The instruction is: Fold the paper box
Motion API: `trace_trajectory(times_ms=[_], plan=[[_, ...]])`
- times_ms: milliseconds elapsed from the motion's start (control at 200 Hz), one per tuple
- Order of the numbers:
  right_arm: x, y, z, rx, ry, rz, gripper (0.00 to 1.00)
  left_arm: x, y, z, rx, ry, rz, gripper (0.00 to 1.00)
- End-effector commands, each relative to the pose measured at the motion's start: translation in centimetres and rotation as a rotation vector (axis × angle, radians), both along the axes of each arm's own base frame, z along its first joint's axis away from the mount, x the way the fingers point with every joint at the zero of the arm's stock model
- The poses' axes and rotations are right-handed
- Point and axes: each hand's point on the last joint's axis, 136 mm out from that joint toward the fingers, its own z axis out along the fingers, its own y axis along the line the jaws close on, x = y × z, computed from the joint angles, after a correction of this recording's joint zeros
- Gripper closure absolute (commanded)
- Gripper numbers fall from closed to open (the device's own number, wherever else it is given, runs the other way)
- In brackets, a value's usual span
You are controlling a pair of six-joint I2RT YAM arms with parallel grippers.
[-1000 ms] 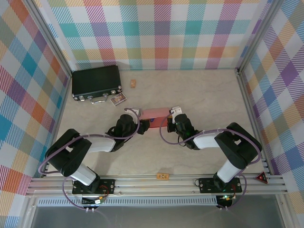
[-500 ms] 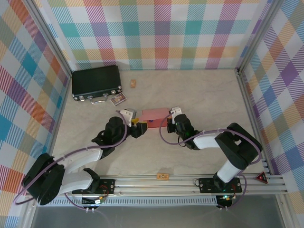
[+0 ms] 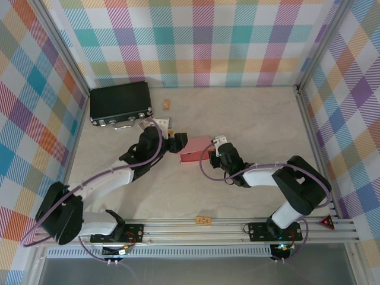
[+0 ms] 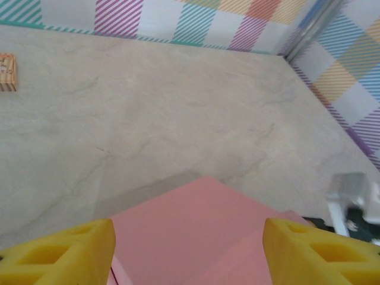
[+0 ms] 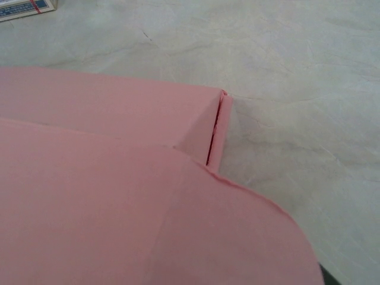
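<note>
Your paper box (image 3: 195, 148) sits mid-table, the black case (image 3: 120, 102) at its 10 o'clock. Your left gripper (image 4: 189, 237) stands spread above it. Your right gripper (image 3: 214, 148) is at its 3 o'clock; its jaws' state can't be told.

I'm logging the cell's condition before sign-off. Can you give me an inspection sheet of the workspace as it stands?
Surface: pale marbled tabletop, no spills seen.
Job's things: pink paper box, box-shaped, mid-table between the two grippers.
Clutter: black case at far left; small wooden block to its right; card pack by the case's latches; orange tag by the near rail.
Grippers: left gripper, jaws open over the box's left end; right gripper at its right end, jaws cannot be told.
Cables: purple cables looped along both arms, no snag seen.
Surroundings: plaid walls, aluminium frame.
</note>
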Motion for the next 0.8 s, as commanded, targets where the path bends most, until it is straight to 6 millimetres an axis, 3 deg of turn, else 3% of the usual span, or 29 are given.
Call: trace_trajectory(times_ms=[0, 325, 475, 790], plan=[[0.0, 0.7, 1.8, 0.024, -0.010, 0.015, 0.70, 1.3, 0.3, -2.0, 0.070, 0.090, 0.050, 0.36], [-1.6, -0.5, 2.2, 0.000, 0.028, 0.014, 0.51, 3.4, -1.8, -5.1, 0.116, 0.171, 0.029, 0.38], [-2.6, -2.7, 2.3, -0.034, 0.043, -0.045, 0.45, 3.6, -2.6, -6.8, 0.137, 0.229, 0.001, 0.42], [-4.5, -7.8, 3.6, -0.075, 0.033, -0.217, 0.44, 3.5, -2.9, -9.2, 0.167, 0.293, -0.011, 0.43]])
